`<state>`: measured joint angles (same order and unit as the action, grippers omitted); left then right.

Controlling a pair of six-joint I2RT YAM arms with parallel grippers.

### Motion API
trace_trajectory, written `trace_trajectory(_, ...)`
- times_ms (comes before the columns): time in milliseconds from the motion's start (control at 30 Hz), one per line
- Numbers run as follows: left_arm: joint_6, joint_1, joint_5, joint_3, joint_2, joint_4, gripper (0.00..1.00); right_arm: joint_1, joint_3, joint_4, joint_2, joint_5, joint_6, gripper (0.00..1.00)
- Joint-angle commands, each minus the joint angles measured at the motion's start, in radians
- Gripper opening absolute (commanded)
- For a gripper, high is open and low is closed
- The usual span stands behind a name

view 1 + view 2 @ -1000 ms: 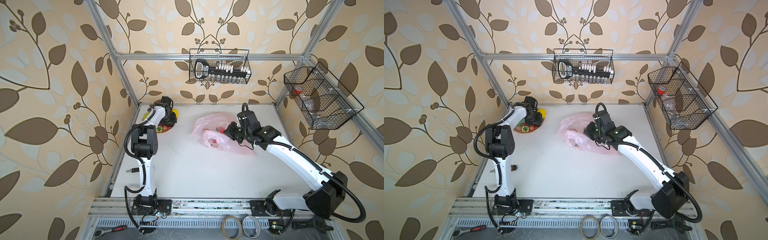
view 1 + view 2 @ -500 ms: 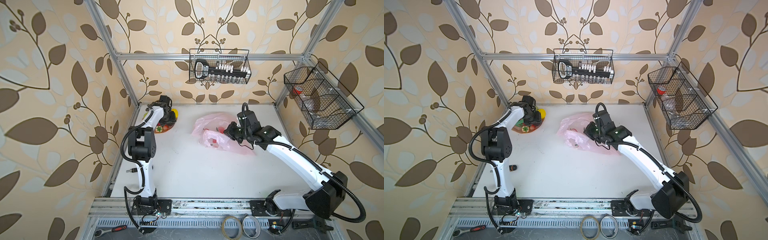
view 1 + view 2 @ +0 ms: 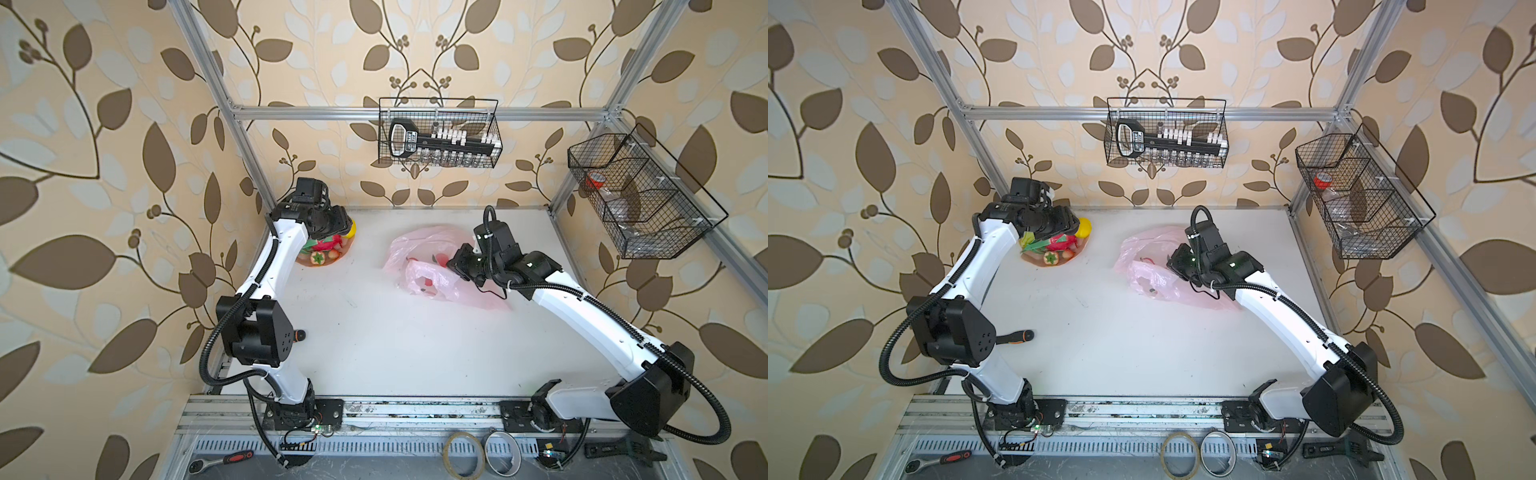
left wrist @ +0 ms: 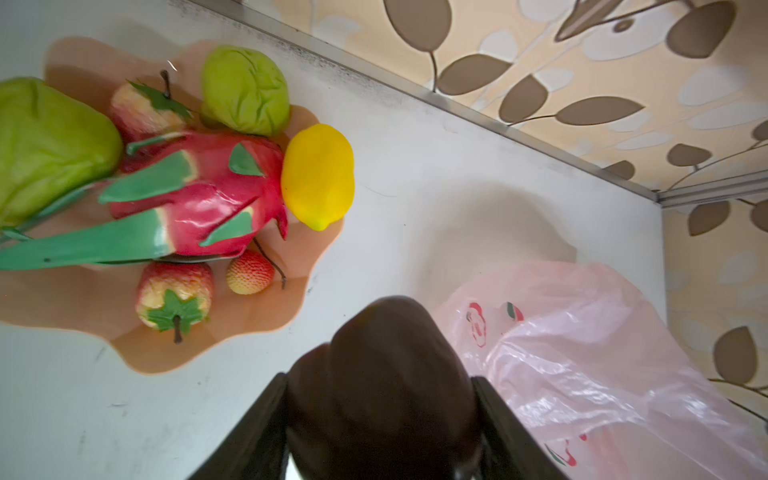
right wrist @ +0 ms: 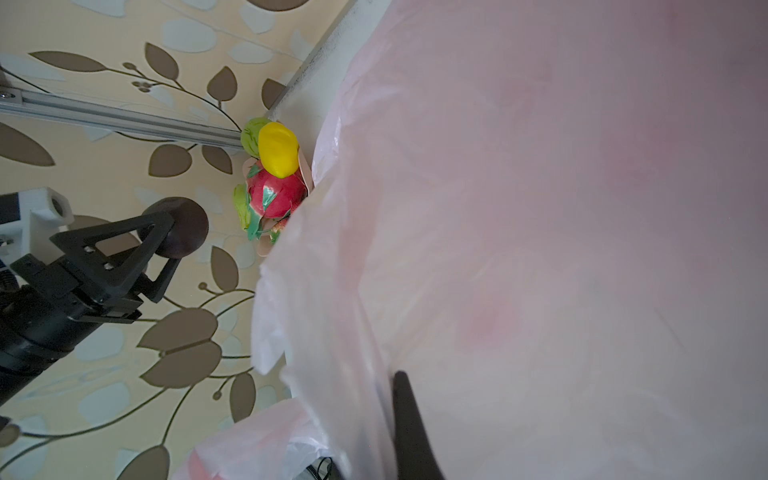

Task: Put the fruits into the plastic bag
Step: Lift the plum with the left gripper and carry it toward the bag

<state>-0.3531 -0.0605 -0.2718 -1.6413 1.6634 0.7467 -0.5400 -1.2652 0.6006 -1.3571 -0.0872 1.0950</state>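
Left wrist view: the dark purple fruit [image 4: 386, 340] is pinched in the left claw [image 4: 378, 415], off the desk [image 4: 415, 166] near the peach dish [image 4: 257, 316]. Lemon [image 4: 318, 174] and dragon fruit [image 4: 199, 195] lie on that dish at the desk's far left corner. The plastic bag [image 4: 582, 353] lies by the far edge, its film gripped by the right claw [image 3: 456, 261], pressed together.

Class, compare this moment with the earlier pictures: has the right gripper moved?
No. In a top view the right gripper stays at the same spot on the plastic bag, unchanged against the wire basket.
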Motion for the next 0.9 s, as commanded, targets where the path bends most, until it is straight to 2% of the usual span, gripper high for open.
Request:
trace_trajectory(0,-0.099,-0.016,-0.160,0.080,-0.092,-0.070,0.36,0.004,0.010,-0.007,-0.007,-0.011,-0.003,0.00)
trace_trajectory(200,-0.236,-0.127,-0.265,0.257,-0.199,-0.194,0.36,0.002,0.015,-0.018,-0.014,-0.016,0.003,0.00)
trace_trajectory(433,-0.337,-0.228,-0.284,0.373,-0.286,-0.277,0.36,0.000,0.013,-0.020,-0.022,-0.015,0.005,0.00)
trace_trajectory(667,-0.373,-0.279,-0.313,0.430,-0.297,-0.304,0.35,-0.009,0.013,-0.019,-0.022,-0.010,0.008,0.00)
trace_trajectory(867,-0.411,-0.314,-0.327,0.457,-0.255,-0.393,0.34,-0.015,0.013,-0.019,-0.019,-0.006,0.013,0.00)
